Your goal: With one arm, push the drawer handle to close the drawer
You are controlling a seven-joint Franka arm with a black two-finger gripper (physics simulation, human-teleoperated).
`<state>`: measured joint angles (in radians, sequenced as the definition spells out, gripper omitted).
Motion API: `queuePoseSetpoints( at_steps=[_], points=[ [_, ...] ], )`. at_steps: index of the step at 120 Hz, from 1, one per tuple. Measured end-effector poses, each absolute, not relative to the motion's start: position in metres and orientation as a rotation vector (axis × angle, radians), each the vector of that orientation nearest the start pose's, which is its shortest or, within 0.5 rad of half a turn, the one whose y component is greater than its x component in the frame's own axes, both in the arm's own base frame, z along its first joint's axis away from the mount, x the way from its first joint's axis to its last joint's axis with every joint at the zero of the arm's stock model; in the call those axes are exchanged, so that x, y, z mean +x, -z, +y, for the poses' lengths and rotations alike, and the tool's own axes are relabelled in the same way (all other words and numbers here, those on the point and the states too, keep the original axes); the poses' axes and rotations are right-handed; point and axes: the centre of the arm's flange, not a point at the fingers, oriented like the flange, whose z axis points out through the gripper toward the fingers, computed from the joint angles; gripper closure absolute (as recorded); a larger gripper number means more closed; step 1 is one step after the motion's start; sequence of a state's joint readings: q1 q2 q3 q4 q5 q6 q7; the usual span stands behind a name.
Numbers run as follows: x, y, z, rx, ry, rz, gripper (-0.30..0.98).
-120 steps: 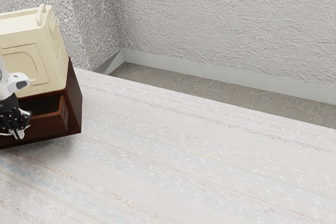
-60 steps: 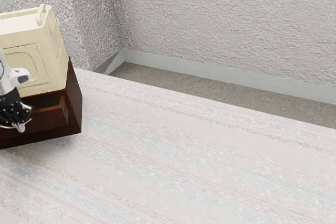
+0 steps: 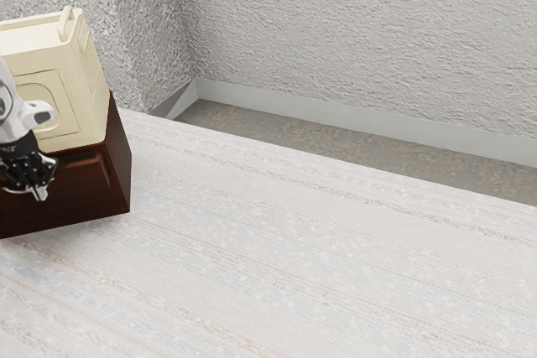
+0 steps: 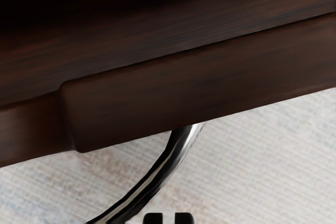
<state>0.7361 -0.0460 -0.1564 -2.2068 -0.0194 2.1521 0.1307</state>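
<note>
Drawer [image 3: 75,180], dark reddish-brown, sits low at the far left of the exterior view, in a matching cabinet [image 3: 121,161]. Looks almost shut; cannot tell whether it is fully flush.

Gripper [image 3: 39,194] at the left edge of that frame, pointing downward in front of the drawer. State of the jaws: cannot tell whether spread or pressed together. White arm [image 3: 15,115] above it, partly cut off by the frame's edge.

Wrist view: shiny curved metal handle [image 4: 160,172] bows out from the drawer's front, near the gripper, over pale cloth-like tabletop. Contact between gripper and handle cannot be made out.

Cream box [image 3: 84,94] rests on the cabinet, upper left. Pale tabletop [image 3: 294,241], faintly striped in blue and rust, spreads over the centre and lower right. Rough grey wall [image 3: 361,31] across the top; light skirting [image 3: 361,119] along its foot, brownish floor [image 3: 336,140] below.
</note>
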Motion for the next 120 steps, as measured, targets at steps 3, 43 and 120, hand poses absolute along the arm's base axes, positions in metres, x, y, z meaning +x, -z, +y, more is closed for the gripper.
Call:
queuePoseSetpoints(
  at_steps=[3,43,120],
  points=[
    [0.438,-0.399,0.285,-3.071,-0.007,-0.718,0.75],
    [0.448,-0.404,0.292,-3.068,0.015,-0.710,0.74],
    [0.451,-0.406,0.302,-3.074,0.003,-0.526,0.74]
  ],
)
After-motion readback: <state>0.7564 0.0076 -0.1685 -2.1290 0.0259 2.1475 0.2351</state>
